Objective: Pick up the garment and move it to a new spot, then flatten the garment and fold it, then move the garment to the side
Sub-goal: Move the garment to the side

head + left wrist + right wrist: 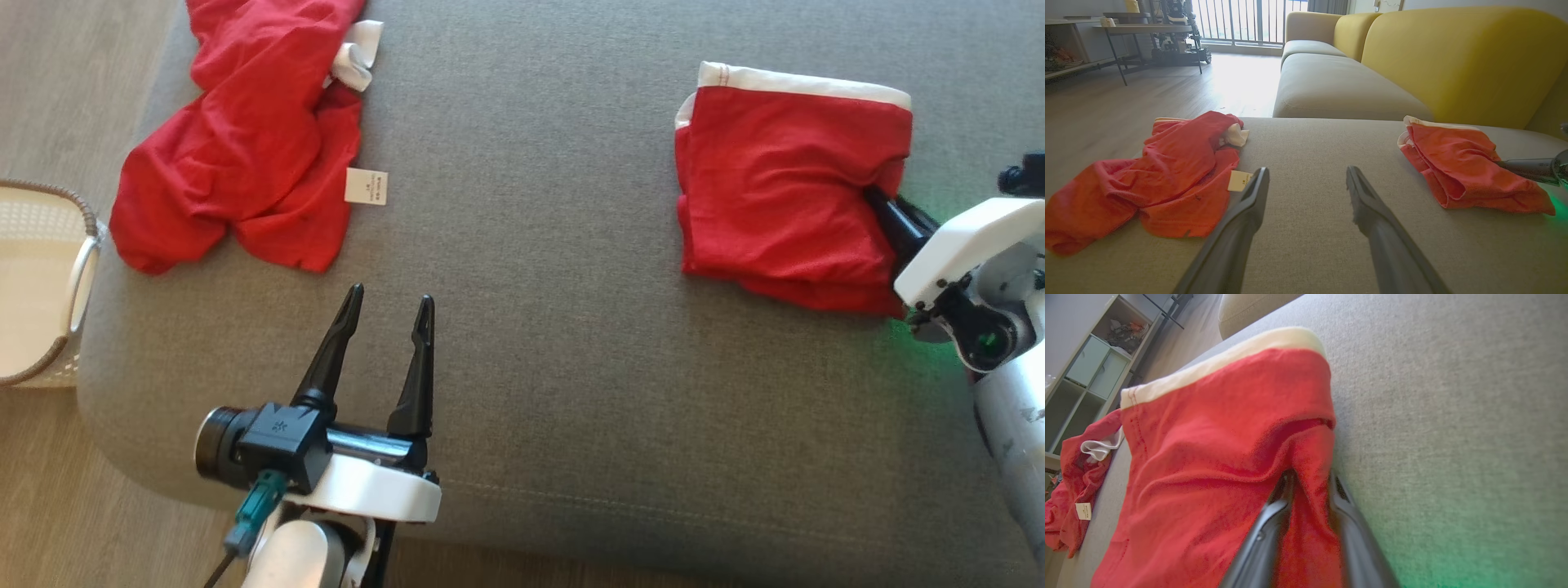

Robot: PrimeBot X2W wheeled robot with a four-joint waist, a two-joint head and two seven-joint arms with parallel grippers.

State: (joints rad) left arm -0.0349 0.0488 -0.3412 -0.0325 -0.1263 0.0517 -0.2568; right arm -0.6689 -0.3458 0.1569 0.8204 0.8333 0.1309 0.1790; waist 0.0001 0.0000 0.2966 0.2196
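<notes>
Dragging the folded red garment [784, 188] aside should run low so its layers hold; it lies at the right of the grey cushion [531, 327], right claw [1309, 479] seemingly clamped on its edge, left claw [390, 296] apart.

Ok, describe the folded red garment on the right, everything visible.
The folded red garment is soft-looking knit cloth with a white band along its far edge, folded into a rumpled, roughly square stack. It lies on the grey cushion, right of centre. The right pincer pinches a ridge of its right edge.
</notes>
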